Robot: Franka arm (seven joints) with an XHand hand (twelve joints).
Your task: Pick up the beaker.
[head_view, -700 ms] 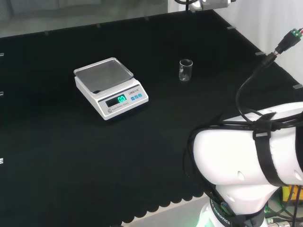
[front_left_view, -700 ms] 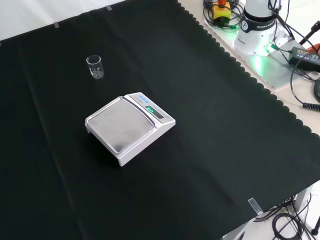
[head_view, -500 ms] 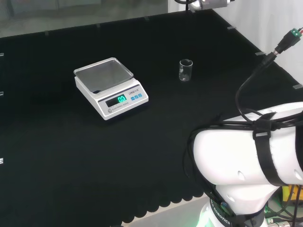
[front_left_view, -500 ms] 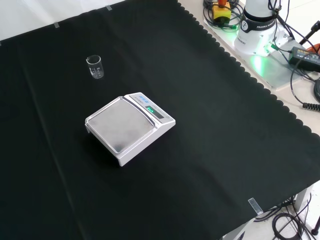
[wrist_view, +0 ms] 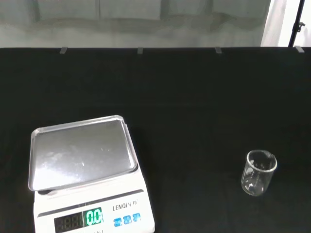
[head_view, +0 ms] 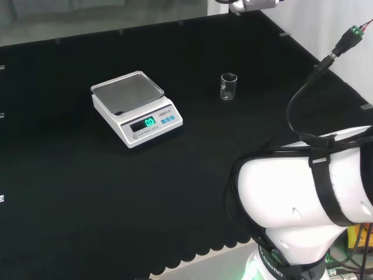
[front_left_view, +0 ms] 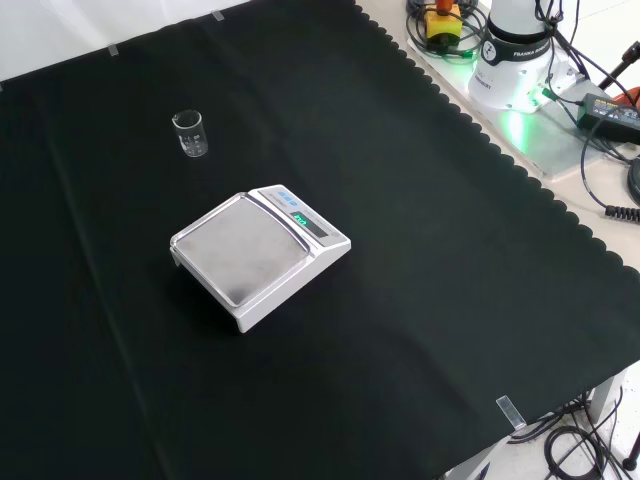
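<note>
A small clear glass beaker [head_view: 228, 87] stands upright on the black cloth of the counter [head_view: 70, 175], well apart from everything; in the head view it is right of a white scale [head_view: 136, 108], in the front view up and left of it. The scale has a flat, square brushed-metal pan [wrist_view: 80, 158], a lit green display and blue buttons. Whether the beaker holds anything is hard to make out. I cannot tell how the fingers stand.

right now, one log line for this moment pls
beaker: upright on cloth, untouched, looks empty | scale: pan bare, display lit | beaker apart from scale
</note>
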